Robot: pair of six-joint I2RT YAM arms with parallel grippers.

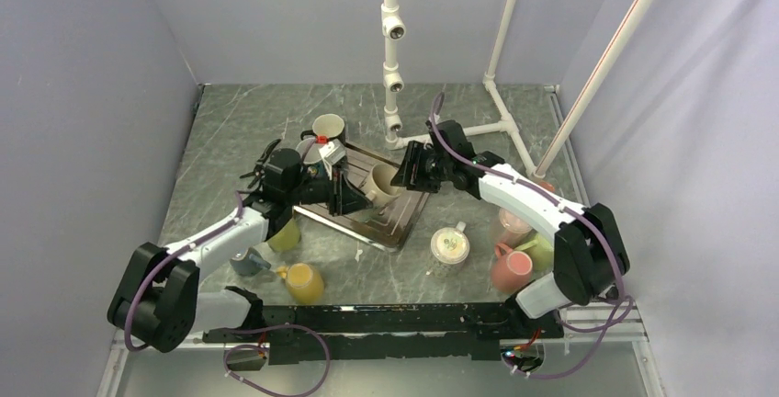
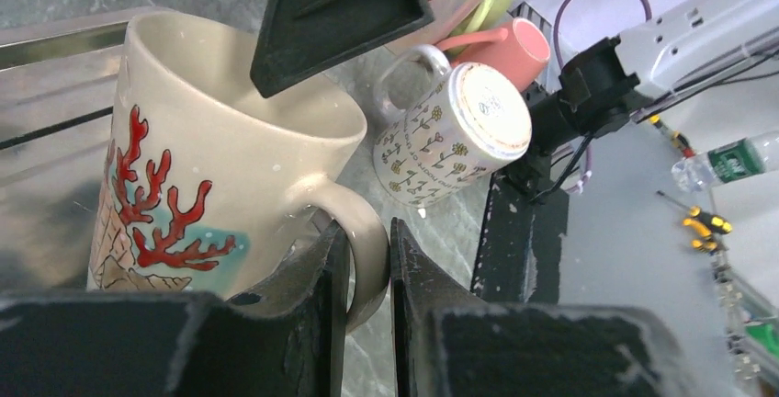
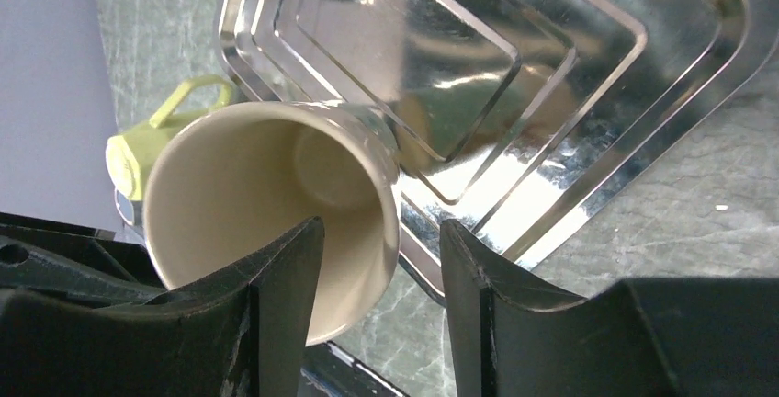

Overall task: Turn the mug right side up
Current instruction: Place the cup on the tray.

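Cream mug [image 2: 184, 167] tilted above steel tray [image 3: 570, 94], left gripper [image 2: 367, 236] pinching handle [image 2: 338, 197], right gripper [image 3: 381, 259] spread astride rim [image 3: 393, 186]; clamp the wall squarely before left releases, then tip upright

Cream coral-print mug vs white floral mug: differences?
The cream coral-print mug bears red coral; the white floral mug, small sprigs. The cream mug is tilted over the metal tray, handle pinched by the left pincer; the floral mug stands free, base up. Both have handles.
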